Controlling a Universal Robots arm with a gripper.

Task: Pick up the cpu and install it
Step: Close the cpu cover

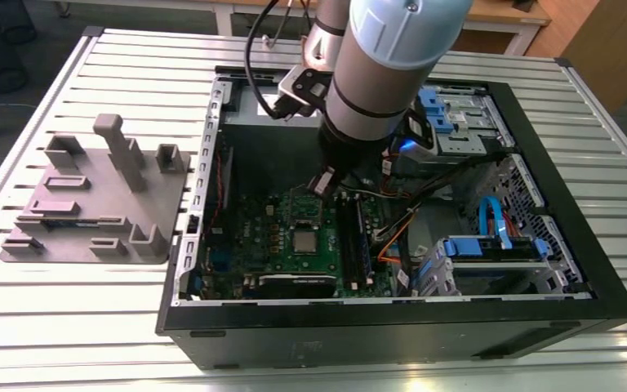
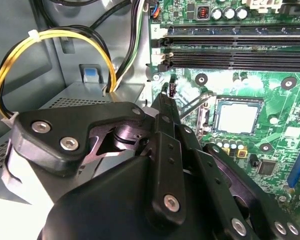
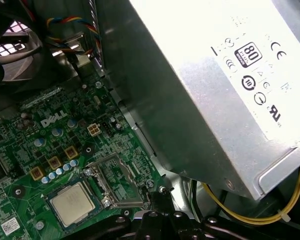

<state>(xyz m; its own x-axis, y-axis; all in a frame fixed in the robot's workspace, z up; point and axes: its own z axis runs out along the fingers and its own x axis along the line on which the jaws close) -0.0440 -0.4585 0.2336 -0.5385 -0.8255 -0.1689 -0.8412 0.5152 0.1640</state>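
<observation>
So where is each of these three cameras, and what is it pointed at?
Exterior view: off the arm, above, looking down into the open computer case; the arm reaches in.
Second wrist view: on the arm, over the gripper toward the cpu in its socket.
First wrist view: on the arm, facing the motherboard and power supply.
Both wrist views share the cpu.

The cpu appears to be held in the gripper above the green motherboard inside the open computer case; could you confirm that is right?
Not quite. The cpu is not in the gripper: both wrist views show it lying in its socket on the green motherboard. The gripper is inside the open computer case, above the board.
</observation>
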